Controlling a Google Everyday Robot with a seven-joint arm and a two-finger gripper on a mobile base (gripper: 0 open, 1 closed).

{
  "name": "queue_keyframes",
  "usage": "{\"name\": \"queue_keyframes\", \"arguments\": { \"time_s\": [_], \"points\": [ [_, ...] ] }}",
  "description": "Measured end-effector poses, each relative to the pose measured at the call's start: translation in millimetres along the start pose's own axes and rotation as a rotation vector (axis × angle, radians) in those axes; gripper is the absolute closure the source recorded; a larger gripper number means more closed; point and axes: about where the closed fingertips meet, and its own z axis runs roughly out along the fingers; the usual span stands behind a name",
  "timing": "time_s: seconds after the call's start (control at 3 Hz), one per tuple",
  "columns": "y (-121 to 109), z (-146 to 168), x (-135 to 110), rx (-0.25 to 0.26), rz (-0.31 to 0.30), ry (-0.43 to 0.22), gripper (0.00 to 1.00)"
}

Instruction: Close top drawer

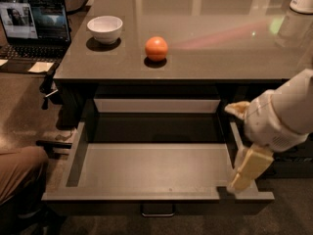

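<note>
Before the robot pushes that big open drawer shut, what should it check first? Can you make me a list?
1. Top drawer pulled out: ok, wide open.
2. Nothing sticking up inside it: ok, only its bare floor shows.
3. Pincer in front of the drawer's front: not ok, it hangs at the right front corner.
4. Pincer touching the drawer: cannot tell.
5. Loop handle free: ok.
6. Orange and white bowl well back on the tabletop: ok.
</note>
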Motion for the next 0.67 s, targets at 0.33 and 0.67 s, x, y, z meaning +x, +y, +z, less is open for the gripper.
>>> {"name": "queue_keyframes", "arguments": {
  "time_s": [0.33, 0.67],
  "points": [
    [17, 33, 6, 0.007, 0.001, -0.003, 0.0],
    [22, 68, 17, 0.02, 0.003, 0.001, 0.0]
  ]
}}
